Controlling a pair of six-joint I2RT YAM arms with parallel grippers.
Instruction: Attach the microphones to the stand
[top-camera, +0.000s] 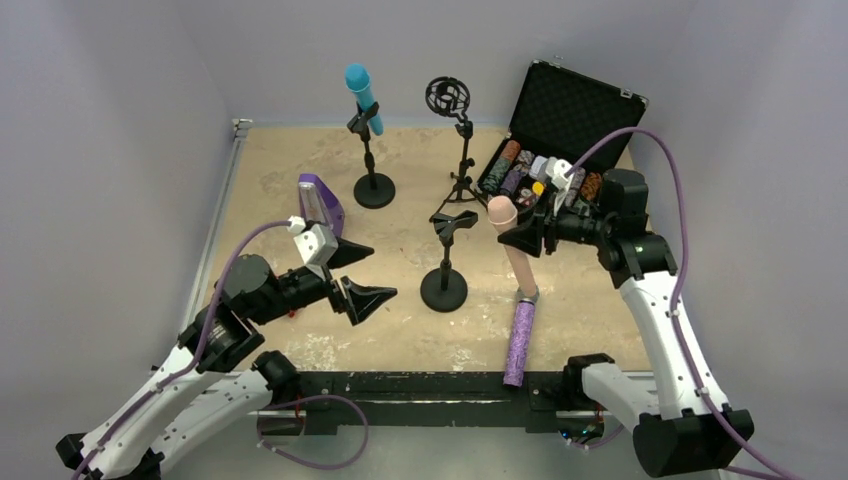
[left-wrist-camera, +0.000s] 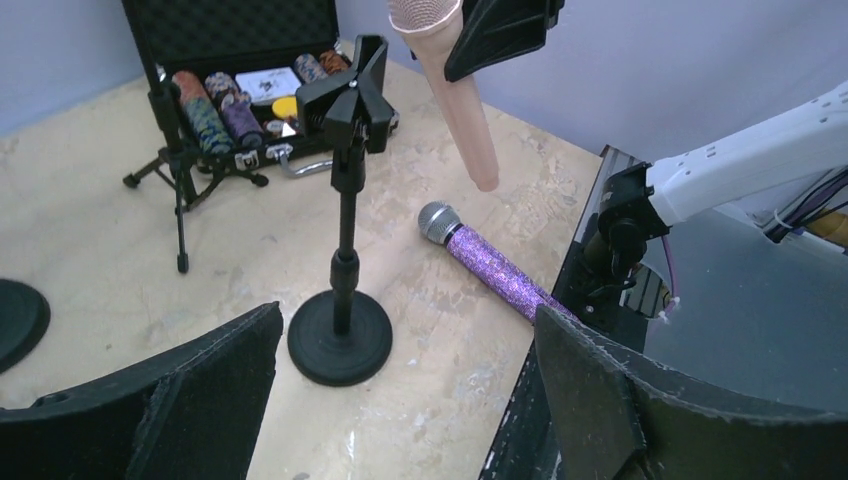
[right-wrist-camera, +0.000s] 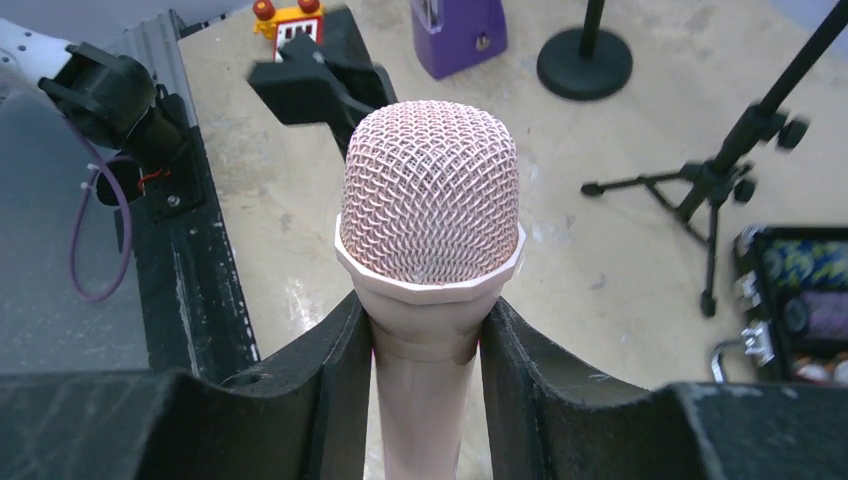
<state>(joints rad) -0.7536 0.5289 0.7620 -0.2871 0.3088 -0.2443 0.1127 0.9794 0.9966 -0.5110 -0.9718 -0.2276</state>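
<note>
R pincer (top-camera: 520, 238) is clenched on the pink mic (top-camera: 515, 262), fingers (right-wrist-camera: 335, 370) squeezing the neck just under the mesh head, w/ the head poking up past the fingertips. The pink mic hangs off the tabletop (top-camera: 290, 150), nearly upright w/ a slight tilt, head up and tail down. It's just to the right of the forked clip (left-wrist-camera: 350, 90) on the middle stand (top-camera: 444, 265), close but not in it; the clip is empty. Its tail end sits near the head of the purple mic (top-camera: 519, 345), which lies flat on the tabletop by the near edge, grey head pointing away from the arms, well apart from both pincers. Blue mic (top-camera: 362, 95) is already sitting in the clip of the far-left stand (top-camera: 373, 185), head up. L pincer (top-camera: 362, 275) is released, jaws spread wide, holding nothing, hovering left of the middle stand's round base and facing it. Behind it is a purple metronome (top-camera: 320, 205). A tripod stand (top-camera: 460, 185) w/ a ring mount is at the back, next to an open case (top-camera: 575, 110).
</note>
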